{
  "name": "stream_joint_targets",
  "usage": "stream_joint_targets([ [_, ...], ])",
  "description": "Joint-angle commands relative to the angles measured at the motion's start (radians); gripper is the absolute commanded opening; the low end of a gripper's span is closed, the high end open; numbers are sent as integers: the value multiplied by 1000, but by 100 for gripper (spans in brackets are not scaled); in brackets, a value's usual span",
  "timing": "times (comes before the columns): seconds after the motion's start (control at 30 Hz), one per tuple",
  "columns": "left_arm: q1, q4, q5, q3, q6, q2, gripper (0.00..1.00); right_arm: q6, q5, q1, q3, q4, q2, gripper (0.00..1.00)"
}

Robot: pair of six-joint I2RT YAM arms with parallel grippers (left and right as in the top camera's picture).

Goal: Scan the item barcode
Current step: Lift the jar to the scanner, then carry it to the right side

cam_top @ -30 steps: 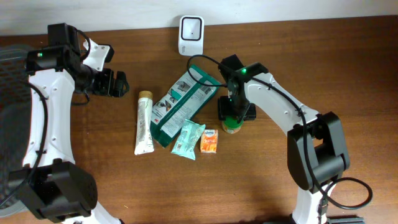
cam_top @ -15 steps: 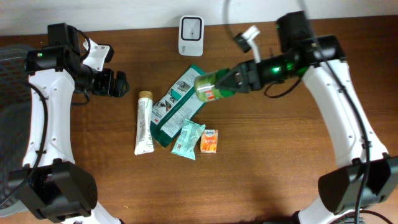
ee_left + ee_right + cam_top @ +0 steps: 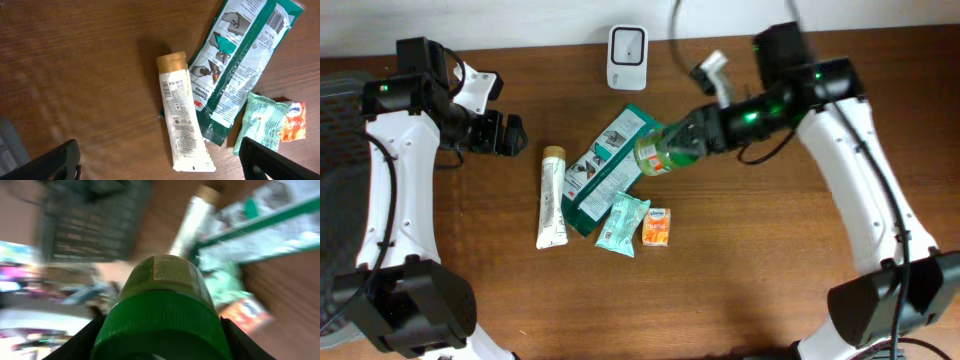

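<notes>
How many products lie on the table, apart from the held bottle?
4: white tube with gold cap leftmost, long green-and-white packet beside it, small teal pouch and small orange sachet below that. Something may hide underneath.

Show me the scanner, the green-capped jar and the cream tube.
scanner (image 3: 627,47), overhead view, its dark front window.
green-capped jar (image 3: 652,153), overhead view, its labelled body.
cream tube (image 3: 181,117), left wrist view, its printed back.

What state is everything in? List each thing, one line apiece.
green bottle: lifted, tipped sideways, held at its cap end.
right pincer: shut on the green bottle.
left pincer: open, empty.
white tube: lying flat, cap on.
green package: lying flat.
teal packet: lying flat.
orange sachet: lying flat.
scanner: untouched at the table's far edge.
</notes>
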Motion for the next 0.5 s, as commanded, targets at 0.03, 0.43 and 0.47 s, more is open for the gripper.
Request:
stream_joint_targets([
  [0.03, 7, -1, 14, 13, 14, -21, 99, 22, 616, 137, 10, 162, 20, 51],
  [0.43, 7, -1, 14, 13, 14, -21, 99, -955, 1061, 226, 5, 1489, 506, 47],
  [0.47, 7, -1, 14, 13, 14, -21, 99, -1040, 1082, 225, 5, 1582, 544, 48],
])
